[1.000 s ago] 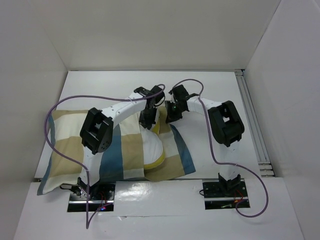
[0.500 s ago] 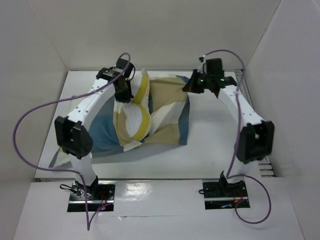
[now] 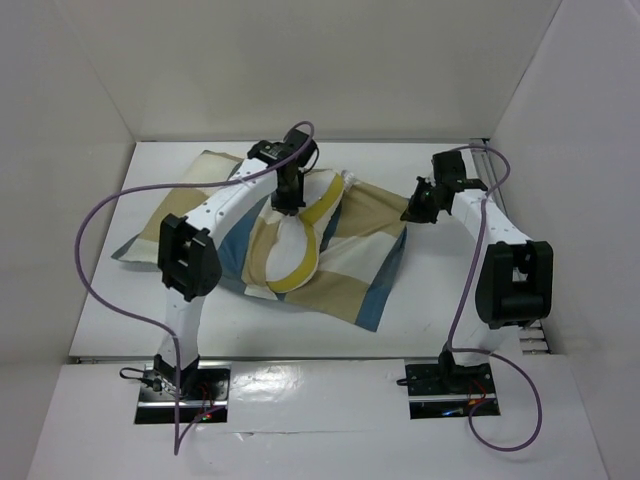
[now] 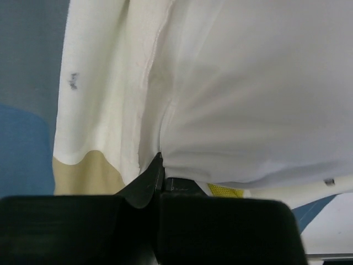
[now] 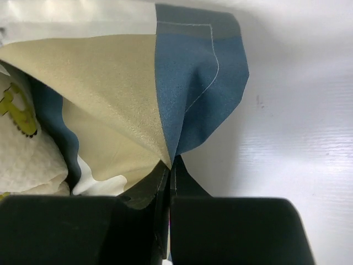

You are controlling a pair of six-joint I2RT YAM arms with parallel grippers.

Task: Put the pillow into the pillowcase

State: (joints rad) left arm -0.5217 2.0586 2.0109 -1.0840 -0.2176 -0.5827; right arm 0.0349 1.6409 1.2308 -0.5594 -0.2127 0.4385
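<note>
The pillowcase (image 3: 350, 270), in blue, tan and cream blocks, lies spread across the table. The white pillow (image 3: 290, 238) with its yellow band (image 3: 300, 270) shows through the pillowcase's open mouth, partly inside it. My left gripper (image 3: 290, 200) is at the mouth's far edge, shut on the cream hem (image 4: 110, 83) next to the pillow (image 4: 265, 83). My right gripper (image 3: 412, 213) is shut on the pillowcase's right corner (image 5: 182, 83), well above the table. In the right wrist view the pillow (image 5: 27, 160) is at the lower left.
A metal rail (image 3: 500, 220) runs along the table's right edge. White walls close in the back and both sides. Purple cables loop over both arms. Bare table (image 3: 440, 300) lies to the right of the pillowcase and in front of it.
Both grippers have come up with the cloth. The pillowcase is now held wider between them, with the pillow at its middle.
</note>
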